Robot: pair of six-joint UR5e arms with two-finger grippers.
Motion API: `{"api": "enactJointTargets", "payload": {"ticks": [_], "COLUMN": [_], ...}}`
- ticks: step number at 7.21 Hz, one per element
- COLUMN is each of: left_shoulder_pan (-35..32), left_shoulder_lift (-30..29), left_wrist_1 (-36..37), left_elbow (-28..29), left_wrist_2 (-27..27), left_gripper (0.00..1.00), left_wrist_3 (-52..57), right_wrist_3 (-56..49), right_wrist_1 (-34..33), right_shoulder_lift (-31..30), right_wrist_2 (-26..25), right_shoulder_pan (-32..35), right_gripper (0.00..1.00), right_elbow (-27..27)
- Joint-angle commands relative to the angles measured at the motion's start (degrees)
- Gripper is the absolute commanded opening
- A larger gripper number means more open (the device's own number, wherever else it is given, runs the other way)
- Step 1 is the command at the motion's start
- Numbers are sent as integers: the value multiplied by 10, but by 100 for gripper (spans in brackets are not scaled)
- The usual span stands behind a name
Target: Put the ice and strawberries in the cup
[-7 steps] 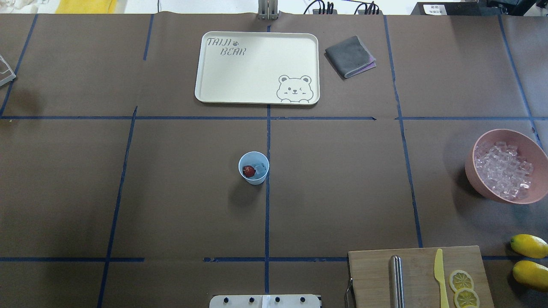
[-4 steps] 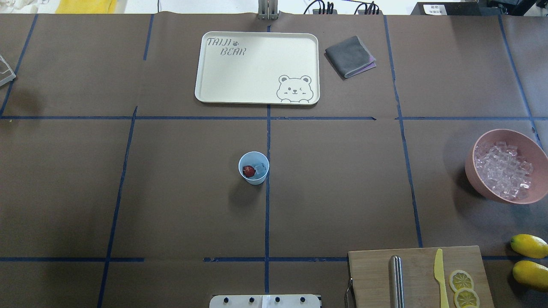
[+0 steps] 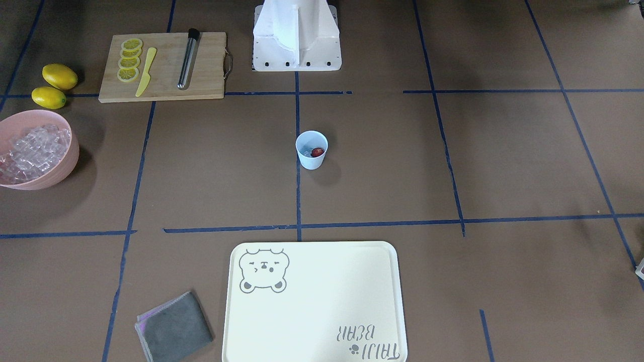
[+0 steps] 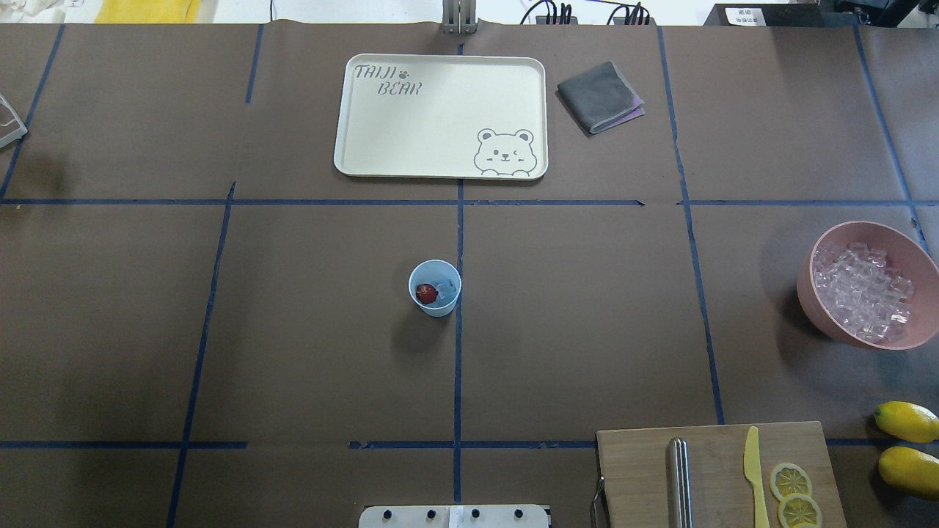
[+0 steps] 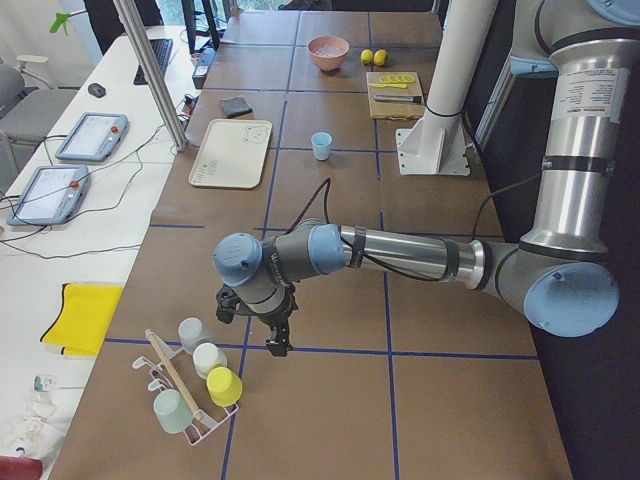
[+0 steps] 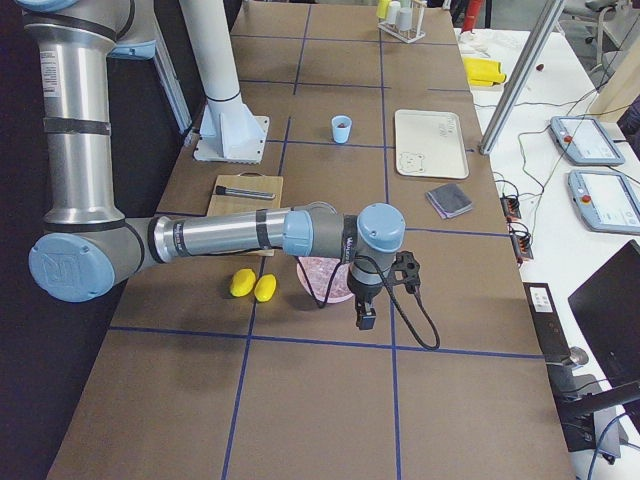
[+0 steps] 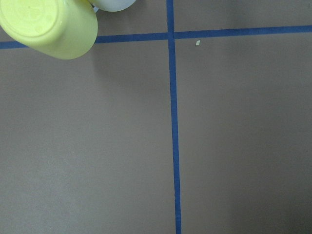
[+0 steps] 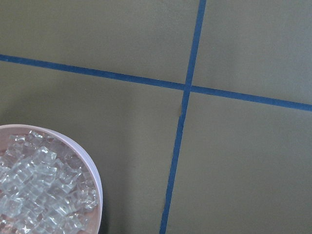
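The pale-blue cup (image 4: 435, 287) stands upright near the table's middle; it also shows in the front view (image 3: 311, 149). Inside it lie a dark-red strawberry (image 4: 425, 293) and clear ice cubes (image 4: 445, 288). More ice (image 4: 862, 293) fills the pink bowl (image 4: 821, 319) at the right edge. Neither gripper shows overhead. The left gripper (image 5: 275, 342) hangs over the table's far left end, next to a cup rack. The right gripper (image 6: 366, 320) hangs beside the pink bowl (image 6: 322, 283). I cannot tell whether either is open or shut.
A cream bear tray (image 4: 440, 110) and a grey cloth (image 4: 600, 97) lie at the back. A cutting board (image 4: 638, 469) holds a metal rod, a yellow knife and lemon slices. Two lemons (image 4: 906, 422) lie beside it. A rack of cups (image 5: 195, 385) stands at the left end.
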Motion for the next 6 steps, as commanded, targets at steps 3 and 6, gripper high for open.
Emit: {"api": "enactJointTargets", "payload": {"ticks": [3, 6], "left_shoulder_pan": [-1, 0], "left_shoulder_lift": [12, 20], "left_wrist_1": [-42, -82], "left_elbow": [-4, -10], "left_wrist_2": [-1, -1], "left_gripper": [100, 100], "left_wrist_3": [-59, -110], "right_wrist_3": [5, 6], "right_wrist_1": [1, 2], "right_shoulder_lift": [0, 0], "right_wrist_2": [-1, 0], "right_shoulder_pan": [-1, -1], "right_gripper": [100, 100], "right_elbow": [0, -2]}}
